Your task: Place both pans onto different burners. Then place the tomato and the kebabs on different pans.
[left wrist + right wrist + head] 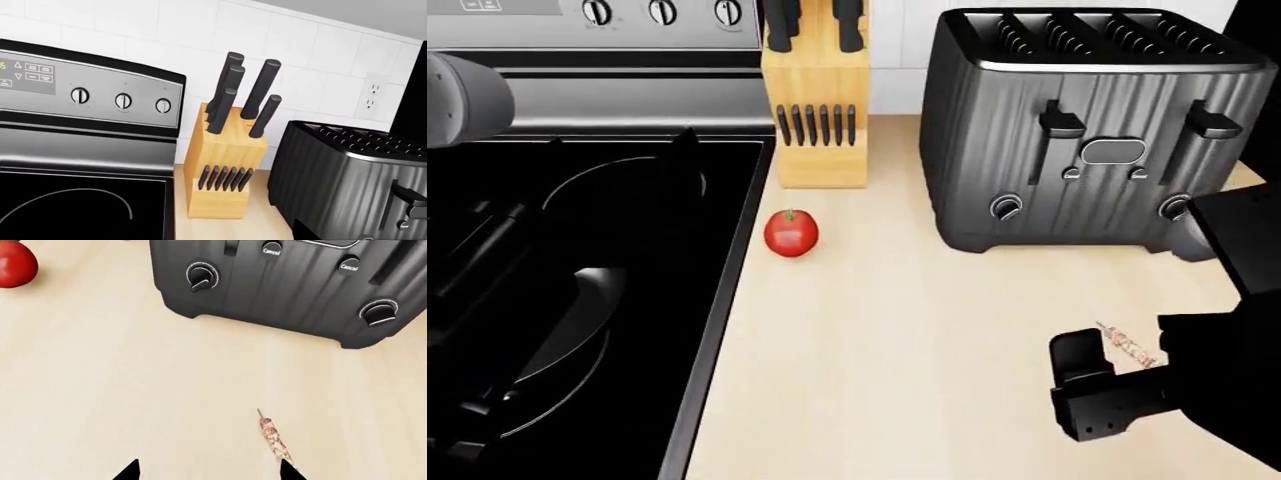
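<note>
The red tomato (790, 232) lies on the light wooden counter just right of the cooktop; it also shows in the right wrist view (15, 267). The kebab (272, 436) lies on the counter in front of the toaster, its near end by one fingertip of my right gripper (210, 472), which is open and empty above the counter. In the head view the kebab (1128, 345) lies just beyond that gripper (1094, 390). A black pan (567, 340) sits on the cooktop, partly under my dark left arm. I cannot make out a second pan. A burner circle (80, 200) shows. My left gripper's fingers are not distinguishable.
A black toaster (1081, 130) stands at the back right of the counter. A wooden knife block (814, 120) stands between it and the stove. The stove's control panel with knobs (123, 100) rises behind the black cooktop (714, 180).
</note>
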